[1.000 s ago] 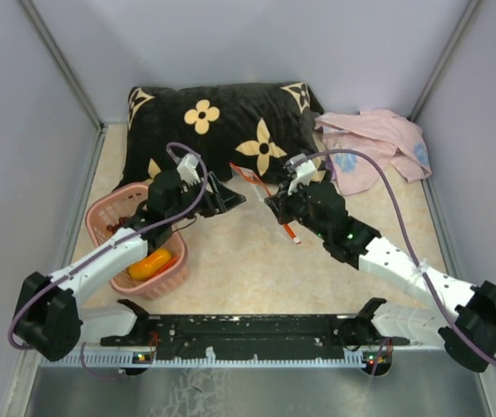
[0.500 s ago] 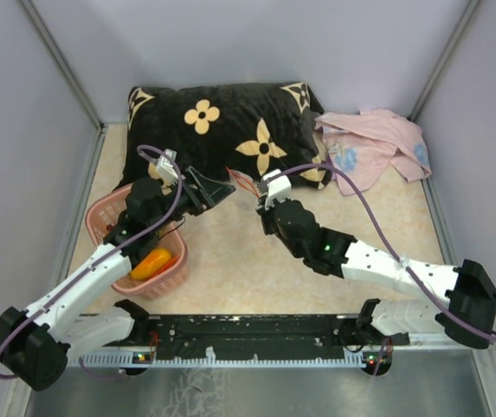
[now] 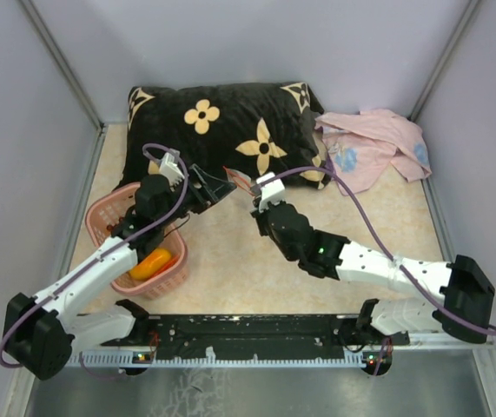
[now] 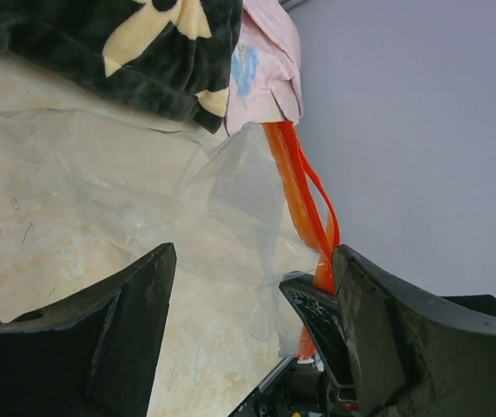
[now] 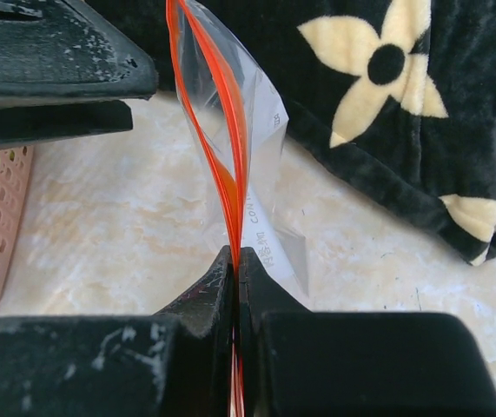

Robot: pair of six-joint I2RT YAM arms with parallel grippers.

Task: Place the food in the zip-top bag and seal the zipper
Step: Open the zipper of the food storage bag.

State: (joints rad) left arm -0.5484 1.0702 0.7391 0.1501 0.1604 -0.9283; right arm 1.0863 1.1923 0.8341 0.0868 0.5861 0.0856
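Shifted leftward since the earlier view, our right gripper (image 5: 234, 261) pinches the zipper (image 5: 221, 174) of the zip-top bag (image 4: 126, 191), while our left gripper (image 4: 252, 261) stands spread wide.

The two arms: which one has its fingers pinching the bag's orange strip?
The right arm's fingers, shut on the orange strip; the left arm's fingers stand wide apart.

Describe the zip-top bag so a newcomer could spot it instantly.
Start at the black flowered pillow at the back. Just before its near edge, the right tool pinches the zip-top bag. It alone is clear plastic, edged red-orange.
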